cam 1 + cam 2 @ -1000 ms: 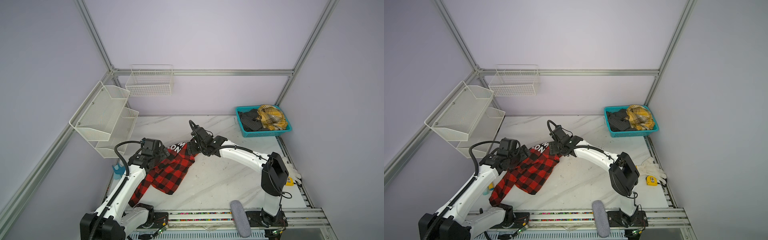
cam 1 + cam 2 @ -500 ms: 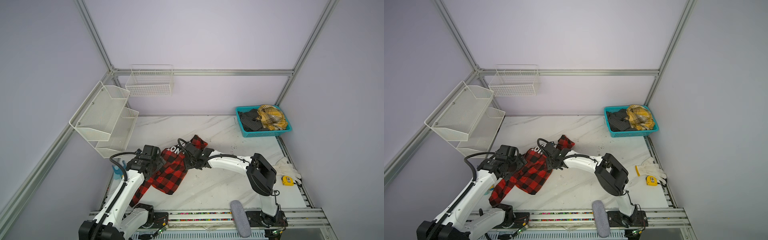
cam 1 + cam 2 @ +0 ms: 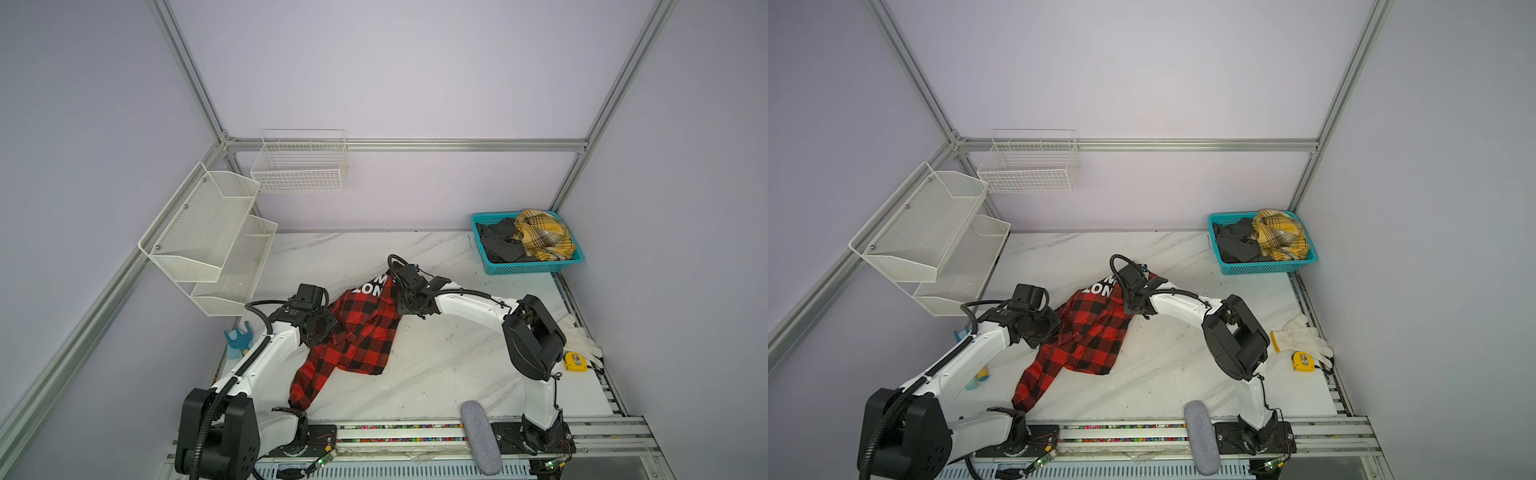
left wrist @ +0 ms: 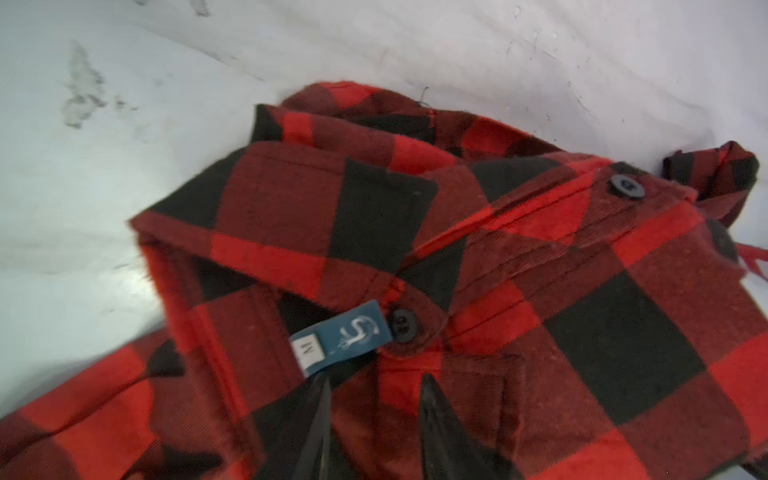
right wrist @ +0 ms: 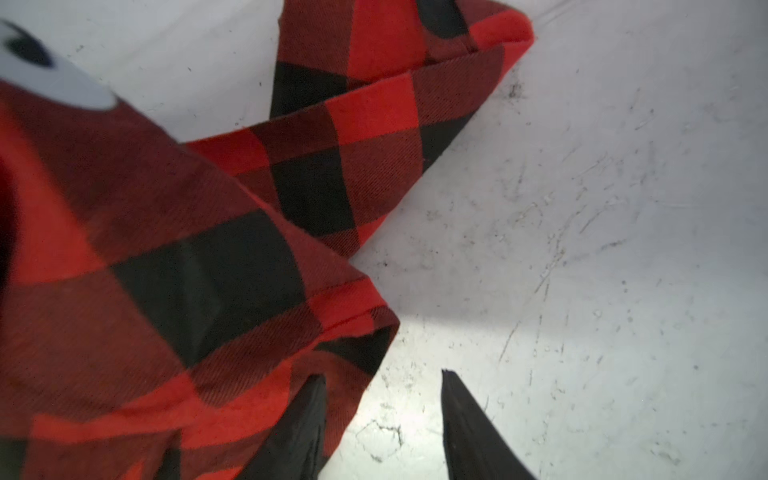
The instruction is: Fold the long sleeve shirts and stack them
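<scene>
A red-and-black check shirt (image 3: 361, 332) (image 3: 1092, 328) with white block letters lies crumpled mid-table, one sleeve trailing toward the front edge. My left gripper (image 3: 330, 326) (image 3: 1054, 328) sits at its left side. In the left wrist view, the left gripper (image 4: 374, 378) is partly open over the shirt (image 4: 540, 291) just below the collar and label. My right gripper (image 3: 405, 307) (image 3: 1133, 307) is at the shirt's far right edge. In the right wrist view, the right gripper (image 5: 382, 374) is open. One of its fingers rests on the hem of the shirt (image 5: 166, 249), and bare table shows between the jaws.
A teal basket (image 3: 528, 268) at the back right holds dark and yellow plaid cloth (image 3: 540, 237). White gloves (image 3: 582, 340) and a yellow tape measure (image 3: 575, 360) lie at the right edge. A grey roll (image 3: 480, 436) rests on the front rail. White mesh shelves (image 3: 208, 245) hang at the left.
The left jaws have narrowed over the shirt by its collar. The right jaws have narrowed, and the right gripper dipped to the shirt's edge and shifted slightly right.
</scene>
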